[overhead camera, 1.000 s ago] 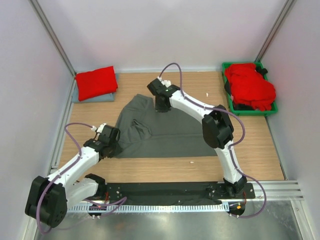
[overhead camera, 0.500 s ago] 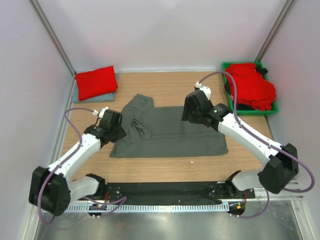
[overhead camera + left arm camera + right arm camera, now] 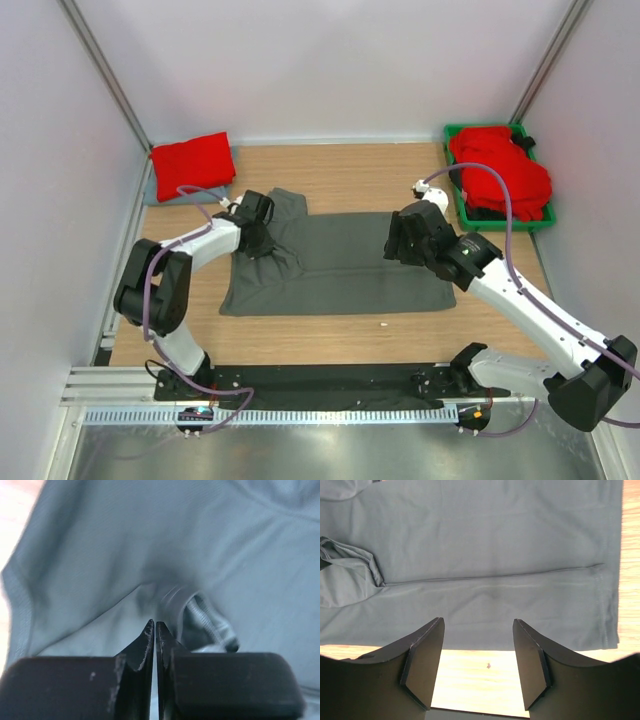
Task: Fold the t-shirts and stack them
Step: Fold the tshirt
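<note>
The grey shirt (image 3: 340,265) is thin, soft cloth. It is light and limp, with no stiffness of its own, so I judge it will sag wherever it is lifted and crease where it is pressed. It is neither fragile nor slippery on the wooden table (image 3: 340,170), though a loose layer could slide over the one beneath. The best holds look to be hems, corners and fold edges. Each pinch should go through all layers at once, and two holds set well apart would let the cloth hang flat between them.

The shirt lies spread across the middle of the table, its long side running left to right. One strip is doubled over along its length, and a sleeve (image 3: 347,580) is tucked in at the left end.

The left tool (image 3: 255,225) is down on the rumpled left end. Its jaws are pressed together. The wrist view shows cloth just past the tips but none plainly caught between them, so I cannot tell whether it has a pinch. The right tool (image 3: 400,240) hangs over the right end, jaws spread wide and empty. The near hem and bare table show below it.

A folded red shirt (image 3: 190,165) sits on a pale shirt (image 3: 165,195) at the back left. More red shirts (image 3: 500,170) are heaped in the green bin (image 3: 500,226) at the back right.
</note>
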`<act>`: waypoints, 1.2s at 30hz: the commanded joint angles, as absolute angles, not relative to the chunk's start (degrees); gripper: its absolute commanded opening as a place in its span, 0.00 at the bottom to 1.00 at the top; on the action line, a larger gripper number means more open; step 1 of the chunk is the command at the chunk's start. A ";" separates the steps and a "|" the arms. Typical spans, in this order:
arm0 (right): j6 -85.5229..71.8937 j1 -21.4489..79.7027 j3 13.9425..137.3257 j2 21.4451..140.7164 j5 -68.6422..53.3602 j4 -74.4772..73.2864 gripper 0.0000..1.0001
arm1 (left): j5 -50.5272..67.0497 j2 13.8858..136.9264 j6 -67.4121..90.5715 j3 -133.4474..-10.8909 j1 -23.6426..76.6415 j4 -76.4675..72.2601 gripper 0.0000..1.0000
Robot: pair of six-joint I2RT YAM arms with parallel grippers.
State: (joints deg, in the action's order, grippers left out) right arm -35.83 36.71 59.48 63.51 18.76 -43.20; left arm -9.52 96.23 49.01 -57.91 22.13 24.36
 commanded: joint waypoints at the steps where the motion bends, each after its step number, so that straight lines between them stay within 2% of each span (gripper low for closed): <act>1: -34.19 36.13 60.74 61.79 21.27 -44.47 0.63 | -9.49 98.34 48.69 -62.04 22.76 21.10 0.03; 9: -33.40 35.33 57.75 61.52 21.36 -44.03 0.63 | -9.14 106.25 48.78 -67.76 22.85 21.09 0.06; 18: -33.05 34.54 56.34 61.35 21.27 -43.59 0.63 | -9.32 110.04 47.99 -71.10 23.20 23.29 0.16; 21: -32.96 34.45 56.34 61.26 21.01 -43.24 0.63 | -9.93 105.05 47.20 -70.05 23.64 24.78 0.30; 22: -32.78 34.45 56.42 61.35 21.01 -42.89 0.63 | -10.11 103.46 46.85 -69.53 23.82 25.31 0.39; 25: -32.78 34.28 56.78 61.87 20.57 -42.45 0.64 | -11.77 96.26 45.62 -68.73 24.00 28.29 0.55; 28: -33.13 34.10 56.34 62.75 19.69 -41.57 0.65 | -14.49 88.70 43.86 -67.42 23.99 32.25 0.61; 33: -34.54 33.31 52.57 64.24 16.35 -36.57 0.65 | -14.95 78.07 43.68 -59.25 23.99 33.22 0.62; 36: -35.07 32.43 50.10 66.61 13.72 -33.23 0.65 | -13.45 75.94 44.12 -53.19 23.99 30.42 0.62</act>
State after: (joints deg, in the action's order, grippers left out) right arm -34.09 33.30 51.77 64.53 16.51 -38.28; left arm -13.43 75.92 44.64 -58.46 23.92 29.91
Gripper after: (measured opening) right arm 0.652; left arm 0.619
